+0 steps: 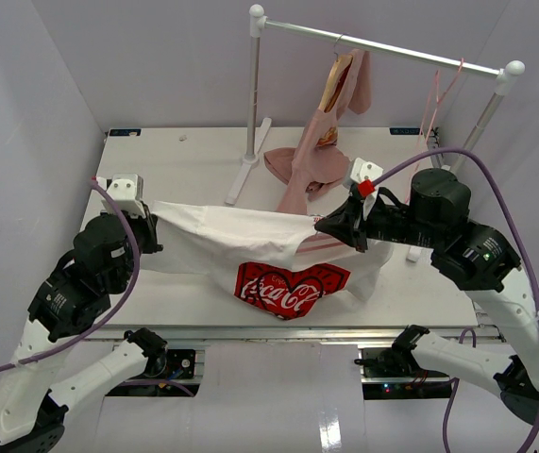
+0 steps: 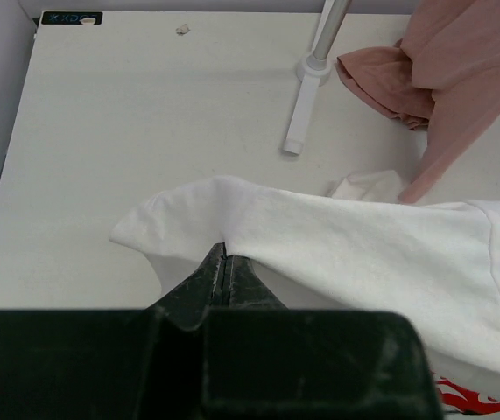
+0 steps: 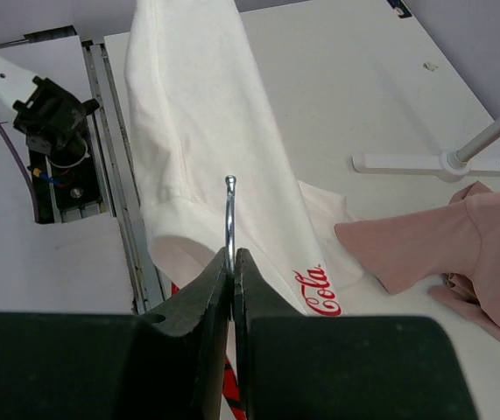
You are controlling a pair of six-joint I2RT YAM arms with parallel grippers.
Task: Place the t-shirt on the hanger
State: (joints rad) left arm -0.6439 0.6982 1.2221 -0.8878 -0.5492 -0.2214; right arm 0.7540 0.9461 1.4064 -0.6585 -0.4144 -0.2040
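Hanging between two robot arms above a white table (image 1: 184, 160), a white t-shirt (image 1: 250, 236) is pulled into a loose horizontal band. Its red printed graphic (image 1: 290, 288) with white script lettering sags at the lower middle, facing the overhead camera, with the near hem draping toward the table's front edge.

The left gripper (image 1: 148, 225) is clamped tight on the shirt's left end; from its wrist camera the two dark fingers meet with a fold of white cloth pinched between their tips, and the fabric runs away to the right.

The right gripper (image 1: 326, 226) is also closed – its wrist camera shows the fingers pressed together on a thin metal hook with a small ball tip, which belongs to the hanger (image 3: 229, 214). The hook stands upright between the fingertips, with the shirt hanging just behind and to the left of it. From above, faint pink lines show at the shirt's right end beside this gripper; how far the hanger sits inside the cloth cannot be told.

At the back of the table stands a white garment rack (image 1: 382, 43). A dusty-pink garment (image 1: 311, 170) hangs from its rail and pools on the table, its lower end reaching the shirt's top edge in the overhead view. A second pink hanger (image 1: 436, 94) hangs near the rail's right end.
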